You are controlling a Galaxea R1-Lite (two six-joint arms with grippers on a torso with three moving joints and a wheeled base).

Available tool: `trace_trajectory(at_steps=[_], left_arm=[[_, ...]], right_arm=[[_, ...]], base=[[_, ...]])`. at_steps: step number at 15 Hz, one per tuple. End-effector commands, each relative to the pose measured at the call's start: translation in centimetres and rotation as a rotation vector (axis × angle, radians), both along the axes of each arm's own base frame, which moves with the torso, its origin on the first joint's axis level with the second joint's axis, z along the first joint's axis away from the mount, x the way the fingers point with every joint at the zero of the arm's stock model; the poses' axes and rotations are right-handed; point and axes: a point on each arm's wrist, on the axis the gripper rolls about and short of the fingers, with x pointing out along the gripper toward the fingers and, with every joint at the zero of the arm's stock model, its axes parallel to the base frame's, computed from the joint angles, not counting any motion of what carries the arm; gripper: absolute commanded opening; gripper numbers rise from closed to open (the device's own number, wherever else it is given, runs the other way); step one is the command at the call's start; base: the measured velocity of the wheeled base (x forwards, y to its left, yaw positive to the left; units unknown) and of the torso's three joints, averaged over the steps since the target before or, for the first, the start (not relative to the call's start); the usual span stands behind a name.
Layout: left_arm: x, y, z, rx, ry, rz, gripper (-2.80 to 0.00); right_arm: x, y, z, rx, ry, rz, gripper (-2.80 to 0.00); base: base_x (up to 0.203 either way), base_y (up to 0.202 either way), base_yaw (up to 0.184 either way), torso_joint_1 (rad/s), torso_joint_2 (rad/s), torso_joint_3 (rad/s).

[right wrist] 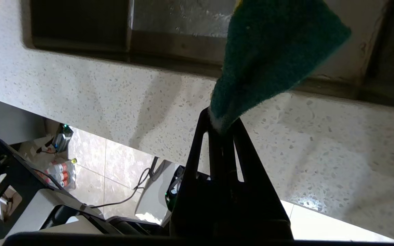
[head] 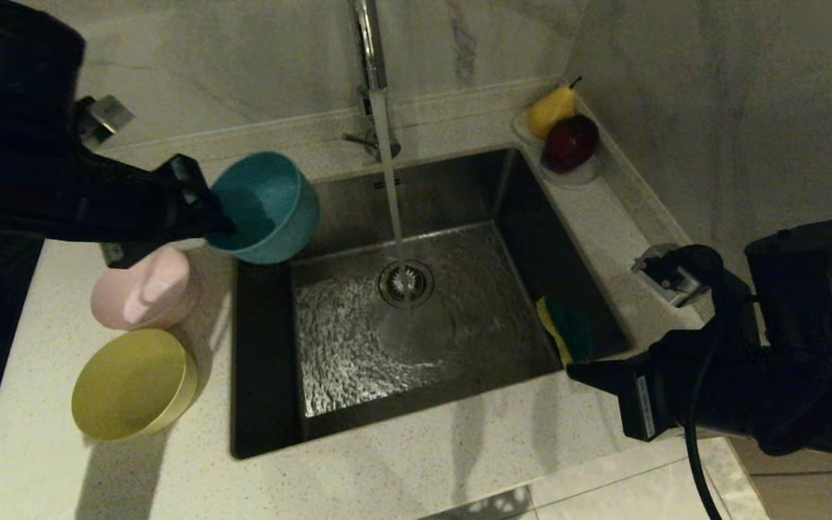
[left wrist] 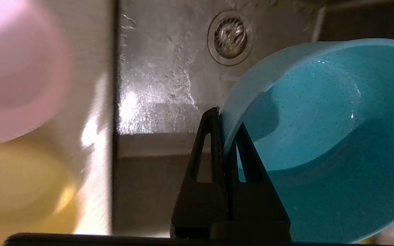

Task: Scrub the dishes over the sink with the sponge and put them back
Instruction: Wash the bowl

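Observation:
My left gripper (head: 219, 218) is shut on the rim of the light blue bowl (head: 271, 206), which hangs tilted above the sink's (head: 261, 361) far left corner. In the left wrist view the fingers (left wrist: 214, 143) pinch the bowl's (left wrist: 320, 136) wall, one inside and one outside. The pink bowl (head: 145, 289) and the yellow bowl (head: 131, 383) sit upright on the counter left of the sink. My right gripper (head: 581, 370) is shut on the sponge (head: 566, 328) by one corner, at the sink's near right edge. The sponge's green face (right wrist: 272, 51) shows above the right gripper (right wrist: 221, 124).
Water runs from the chrome faucet (head: 373, 65) onto the drain strainer (head: 406, 283). A white dish (head: 581, 173) with a pear and a dark red fruit stands at the back right corner. Speckled counter (head: 423, 462) surrounds the basin.

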Motion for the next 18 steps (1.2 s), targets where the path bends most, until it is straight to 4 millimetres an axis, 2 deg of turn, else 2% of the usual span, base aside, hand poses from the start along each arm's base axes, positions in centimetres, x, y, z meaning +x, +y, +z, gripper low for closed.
trace_trajectory(at_steps=[1, 4, 9, 11, 16, 18], left_arm=[[3.4, -3.5, -3.4, 0.061, 0.087, -0.017, -2.80], [4.5, -5.8, -4.0, 0.045, 0.076, -0.018, -2.80], [7.0, -8.6, -6.4, 0.064, 0.049, 0.054, -2.80], [7.7, -9.8, -6.6, 0.057, 0.033, 0.066, -2.80], [8.5, -11.2, -7.2, 0.075, 0.014, 0.104, -2.80], [8.4, -11.2, -7.1, 0.066, 0.014, 0.109, -2.80]], right_arm=[[-0.4, -0.3, 0.4, 0.013, -0.014, 0.001, -2.80], [-1.1, -0.4, 0.7, 0.021, -0.025, 0.014, -2.80], [-3.1, -0.6, 1.8, 0.050, -0.067, 0.066, -2.80], [-3.2, -0.7, 1.7, 0.049, -0.066, 0.066, -2.80], [-4.0, -1.0, 2.3, 0.070, -0.087, 0.080, -2.80], [-4.1, -1.0, 2.3, 0.070, -0.087, 0.080, -2.80]], base=[[0.000, 0.000, 0.000, 0.000, 0.00, 0.000], [0.000, 0.000, 0.000, 0.000, 0.00, 0.000], [0.000, 0.000, 0.000, 0.000, 0.00, 0.000], [0.000, 0.000, 0.000, 0.000, 0.00, 0.000], [0.000, 0.000, 0.000, 0.000, 0.00, 0.000], [0.000, 0.000, 0.000, 0.000, 0.00, 0.000]])
